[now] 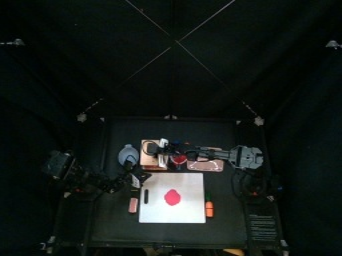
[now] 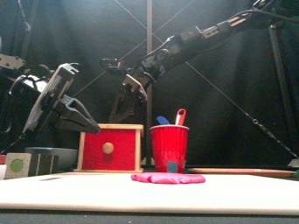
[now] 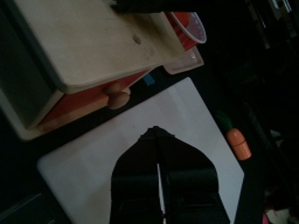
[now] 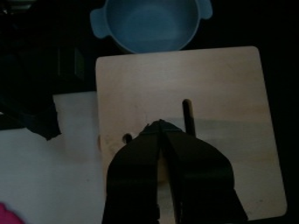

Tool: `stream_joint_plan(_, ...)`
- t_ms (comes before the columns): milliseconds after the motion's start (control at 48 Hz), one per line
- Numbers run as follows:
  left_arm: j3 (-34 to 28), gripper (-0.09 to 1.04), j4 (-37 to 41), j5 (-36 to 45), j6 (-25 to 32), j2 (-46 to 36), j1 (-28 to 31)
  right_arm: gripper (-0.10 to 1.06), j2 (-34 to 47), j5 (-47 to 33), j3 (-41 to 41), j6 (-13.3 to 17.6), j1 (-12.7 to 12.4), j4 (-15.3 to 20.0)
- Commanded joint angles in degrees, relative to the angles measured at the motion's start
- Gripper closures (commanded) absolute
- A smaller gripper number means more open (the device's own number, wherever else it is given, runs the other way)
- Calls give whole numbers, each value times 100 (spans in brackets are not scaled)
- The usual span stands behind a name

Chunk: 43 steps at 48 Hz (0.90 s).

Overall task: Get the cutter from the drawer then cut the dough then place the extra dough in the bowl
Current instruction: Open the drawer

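Observation:
The pale wooden box (image 1: 147, 154) stands at the back of the table, its red drawer front (image 2: 108, 149) closed. No cutter shows. A flat red dough (image 1: 171, 196) lies on the white board (image 1: 189, 211). The blue-grey bowl (image 1: 128, 155) sits left of the box. My right gripper (image 4: 163, 127) hangs shut and empty above the box top (image 4: 216, 96), also seen high in the front view (image 2: 135, 85). Near the board's back left corner my left gripper (image 3: 156, 133) is shut on nothing, pointing toward the drawer knob (image 3: 117, 94).
A red cup (image 1: 178, 157) with toy knives stands right of the box. A small pinkish block and a toy carrot lie at the board's left and right edges.

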Motion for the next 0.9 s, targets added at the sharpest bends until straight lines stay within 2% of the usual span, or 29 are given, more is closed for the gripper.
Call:
stream_joint_plan(21, -88, 94, -105, -53, -9, 35, 97, 90, -123, 62, -114, -9, -18, 0)
stream_joint_plan(354, -149, 93, -352, 255, -18, -9, 413, 90, 79, 141, -114, 0, 9, 18)
stream_joint_plan(688, -316, 82, -308, 571, 0, 18, 448, 90, 26, 167, -44, 9, 9, -53)
stream_joint_plan(896, -334, 79, -352, 563, -18, 62, 448, 90, -26, 519, -79, 26, 9, -149)
